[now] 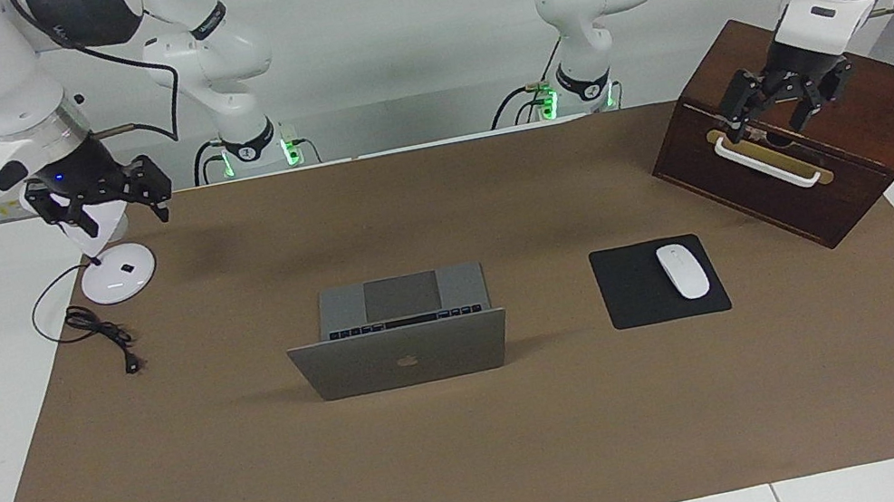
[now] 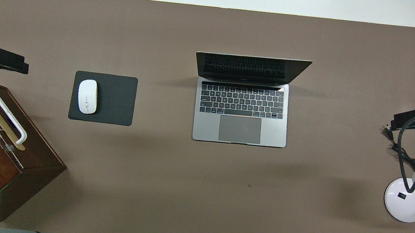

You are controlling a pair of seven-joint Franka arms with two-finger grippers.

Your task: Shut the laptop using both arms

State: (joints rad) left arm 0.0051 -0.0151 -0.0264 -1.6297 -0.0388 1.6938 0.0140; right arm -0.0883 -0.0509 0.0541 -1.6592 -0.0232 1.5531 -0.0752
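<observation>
Nothing is done yet; the laptop (image 1: 399, 342) stands open mid-mat, untouched; my left gripper (image 1: 784, 101) hangs spread over the wooden box (image 1: 854, 161), my right gripper (image 1: 103, 201) spread near the lamp's cord; reaching, then closing the lid remain.

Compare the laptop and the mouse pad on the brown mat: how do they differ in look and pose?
The laptop is silver-grey metal; the mouse pad is plain black. The laptop stands open with its lid raised; the mouse pad lies completely flat. The laptop's deck is bare, while the mouse pad carries a white mouse. Both are rectangular and rest on the brown mat, untouched.
</observation>
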